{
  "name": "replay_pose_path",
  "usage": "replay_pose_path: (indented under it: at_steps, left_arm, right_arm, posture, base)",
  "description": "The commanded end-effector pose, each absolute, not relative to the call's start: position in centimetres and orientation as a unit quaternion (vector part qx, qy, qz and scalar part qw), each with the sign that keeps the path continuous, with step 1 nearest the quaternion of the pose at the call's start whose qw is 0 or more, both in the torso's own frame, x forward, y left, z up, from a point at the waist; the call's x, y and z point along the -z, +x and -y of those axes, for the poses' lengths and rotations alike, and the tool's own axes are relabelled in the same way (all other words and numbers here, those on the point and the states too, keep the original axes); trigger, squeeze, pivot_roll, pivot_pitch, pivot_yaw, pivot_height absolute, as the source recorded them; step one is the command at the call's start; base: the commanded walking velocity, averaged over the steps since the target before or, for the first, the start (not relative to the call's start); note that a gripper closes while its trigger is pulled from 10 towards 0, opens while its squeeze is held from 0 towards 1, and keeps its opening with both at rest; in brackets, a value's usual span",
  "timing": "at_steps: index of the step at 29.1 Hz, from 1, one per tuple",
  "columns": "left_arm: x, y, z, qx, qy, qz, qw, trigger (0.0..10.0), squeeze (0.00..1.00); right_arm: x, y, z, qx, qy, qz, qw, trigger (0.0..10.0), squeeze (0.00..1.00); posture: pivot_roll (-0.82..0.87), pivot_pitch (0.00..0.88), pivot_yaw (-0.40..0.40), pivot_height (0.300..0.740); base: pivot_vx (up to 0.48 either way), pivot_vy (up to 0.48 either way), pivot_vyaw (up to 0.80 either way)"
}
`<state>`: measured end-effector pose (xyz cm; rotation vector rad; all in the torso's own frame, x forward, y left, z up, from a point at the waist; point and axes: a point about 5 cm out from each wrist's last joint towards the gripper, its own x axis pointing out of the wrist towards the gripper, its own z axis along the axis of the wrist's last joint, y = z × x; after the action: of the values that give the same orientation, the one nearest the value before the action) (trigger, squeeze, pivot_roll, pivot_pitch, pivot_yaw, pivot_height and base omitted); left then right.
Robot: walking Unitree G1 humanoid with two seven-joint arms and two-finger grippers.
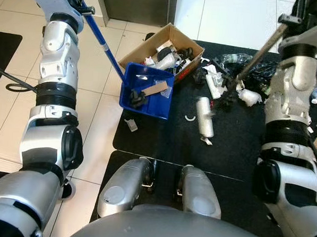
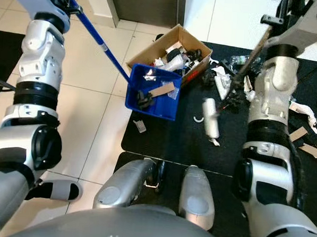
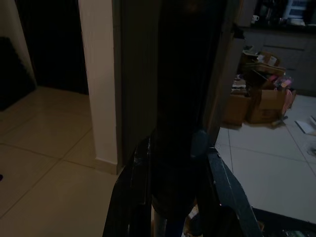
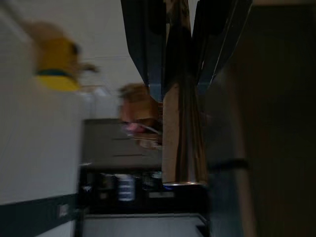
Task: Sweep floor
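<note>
Robot's feet at 6 o'clock on the black mat (image 1: 236, 149). White brush head lies at centre, paper scrap (image 1: 131, 125) at 9 of it. Blue dustpan (image 1: 147, 91) sits at the mat's edge around 11, already holding debris. Left claw (image 3: 173, 197) clamped on the dustpan's blue handle (image 1: 104, 41); right claw (image 4: 180, 54) clamped on the broom stick (image 1: 258, 49), brush head (image 1: 226, 101) just short of the litter at 1. Cardboard box (image 1: 167, 52) beyond at 12. Judgement: keep the pan lip flat, drag short strokes from 1 toward 10

Eye views bright, evenly lit, sharp — wrist views dim, right one blurred.
</note>
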<state>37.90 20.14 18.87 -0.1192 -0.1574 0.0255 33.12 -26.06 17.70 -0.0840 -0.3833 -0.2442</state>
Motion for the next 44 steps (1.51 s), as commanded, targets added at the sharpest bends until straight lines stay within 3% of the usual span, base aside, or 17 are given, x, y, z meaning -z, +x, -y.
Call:
replay_pose_path:
  at_steps: [1, 13, 19, 33, 44]
  left_arm:
    - [-20.6, 37.8, -21.1, -0.023, -0.059, 0.119, 0.991, 10.0, 0.00]
    - [-20.0, 37.3, -21.7, -0.028, -0.052, 0.115, 0.992, 10.0, 0.00]
    - [-19.8, 36.2, -23.9, -0.033, -0.019, 0.118, 0.992, 10.0, 0.00]
    - [-20.6, 35.5, -24.3, -0.071, -0.044, 0.151, 0.985, 10.0, 0.00]
    - [-20.8, 35.9, -24.1, -0.072, -0.044, 0.147, 0.986, 10.0, 0.00]
  right_arm:
    - [-17.1, 32.4, 27.2, 0.138, -0.076, 0.191, 0.969, 10.0, 0.00]
    - [-13.8, 29.0, 31.4, 0.221, -0.078, 0.148, 0.961, 10.0, 0.00]
    - [-14.6, 28.6, 32.7, 0.238, -0.093, 0.167, 0.952, 10.0, 0.00]
    - [-16.3, 31.6, 31.0, 0.200, -0.083, 0.182, 0.959, 10.0, 0.00]
    - [-15.7, 31.6, 30.8, 0.203, -0.074, 0.179, 0.960, 10.0, 0.00]
  posture:
    - [0.04, 0.016, 0.056, 0.740]
    - [0.04, 0.010, 0.059, 0.740]
    - [0.03, 0.004, 0.035, 0.740]
    - [0.08, 0.000, -0.027, 0.740]
    - [0.08, 0.000, 0.000, 0.740]
  base:
    - [0.000, 0.000, 0.00]
    - [0.000, 0.000, 0.00]
    - [0.000, 0.000, 0.00]
    - [0.000, 0.000, 0.00]
    - [0.000, 0.000, 0.00]
